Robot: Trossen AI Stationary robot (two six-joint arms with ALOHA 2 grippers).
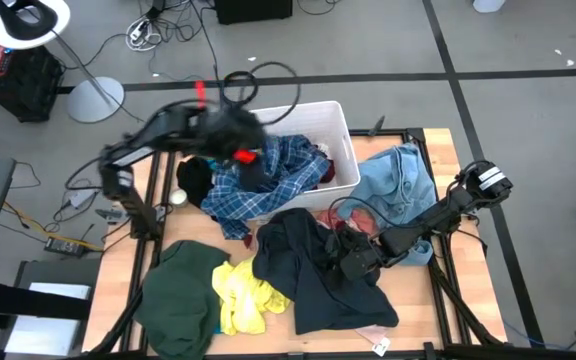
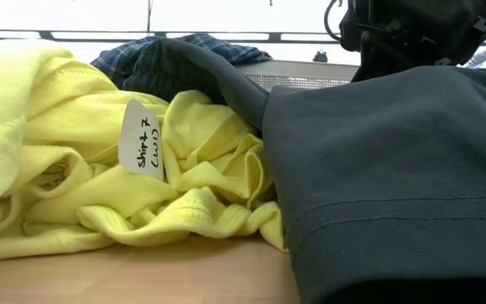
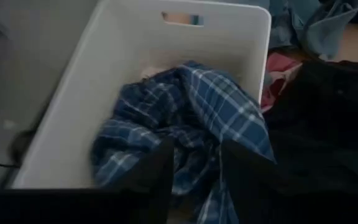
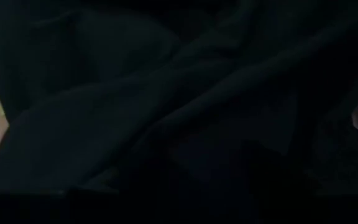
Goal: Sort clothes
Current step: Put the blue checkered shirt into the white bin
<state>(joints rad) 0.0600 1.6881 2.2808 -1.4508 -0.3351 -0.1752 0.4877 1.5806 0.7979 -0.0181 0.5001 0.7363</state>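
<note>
Table point(image 1: 408, 300): wooden top, carrying a spread of clothes around a white bin point(image 1: 336, 128) at the far edge.

Bin: holds the blue plaid shirt point(image 1: 268, 180), which spills over the near wall onto the table. In the left wrist view the plaid point(image 3: 191, 124) lies bunched inside the bin, directly ahead of and under that arm's fingers.

Dark navy garment point(image 1: 313, 265): largest piece on the open table, near centre, long axis running from the bin toward the near edge. In the low view it fills the right side and overlaps the yellow shirt point(image 2: 167, 186).

Other pieces: dark green garment point(image 1: 183, 295) at the near left corner; yellow shirt point(image 1: 243, 295) between green and navy, carrying a paper tag point(image 2: 140, 139); light blue denim point(image 1: 398, 185) right of the bin; a maroon or pink scrap beside the bin, not clearly resolved.

Left gripper point(image 1: 243, 150): over the bin, fingers point(image 3: 160, 174) parted with plaid cloth showing between them; no firm hold evident.

Right gripper point(image 1: 353, 258): down at the right edge of the navy garment, jaws part open; its wrist view shows only dark cloth close up, and no grip can be confirmed.

Judgement: the right arm is nearer the navy garment, which lies just to its left, and is best placed to take it.
</note>
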